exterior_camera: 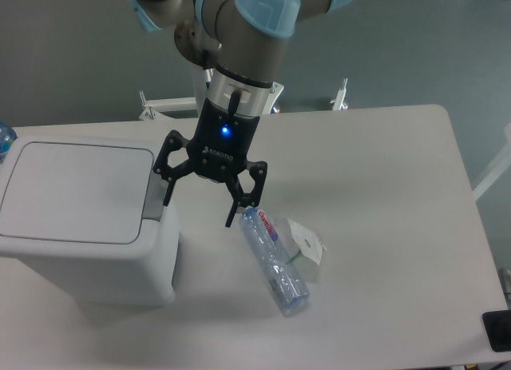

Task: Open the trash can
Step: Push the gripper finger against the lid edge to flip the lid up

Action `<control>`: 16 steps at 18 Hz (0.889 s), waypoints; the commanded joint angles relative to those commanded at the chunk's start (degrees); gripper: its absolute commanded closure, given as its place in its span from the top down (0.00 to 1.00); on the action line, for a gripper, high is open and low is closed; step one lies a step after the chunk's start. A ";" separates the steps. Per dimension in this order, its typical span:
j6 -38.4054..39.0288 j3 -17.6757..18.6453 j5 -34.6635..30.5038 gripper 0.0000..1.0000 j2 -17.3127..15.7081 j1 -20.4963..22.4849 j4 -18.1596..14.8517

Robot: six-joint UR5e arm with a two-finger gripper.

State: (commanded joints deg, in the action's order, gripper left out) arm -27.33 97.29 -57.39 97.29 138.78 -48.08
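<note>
The trash can (84,218) fills the left side of the frame, a big white box with rounded corners standing on the table (383,226). Its flat lid (76,190) is down and closed. The long axis of the lid runs left to right across the picture, and the grey push-button tab (154,198) sits on its right-hand edge, so the can's opening end points toward the middle of the frame, toward me.

My claw (200,204) hangs just right of that tab, spread wide with nothing between the fingers. My left-hand finger in the picture (166,178) reaches down right next to the tab; I cannot tell whether it touches. My other finger (239,200) points down toward the table beside the bottle's upper end.

Just below and right of my claw a clear plastic bottle (274,260) lies on its side, slanting from upper left to lower right. A small crumpled transparent wrapper (307,244) lies against its right flank.
</note>
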 joint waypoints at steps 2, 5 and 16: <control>0.00 -0.09 0.00 1.00 0.00 0.00 0.00; 0.17 -1.05 0.17 1.00 -0.09 0.00 0.00; 2.29 -0.26 0.00 1.00 0.09 -1.05 0.00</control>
State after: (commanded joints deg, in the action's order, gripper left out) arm -25.05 97.03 -57.39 97.38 137.73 -48.08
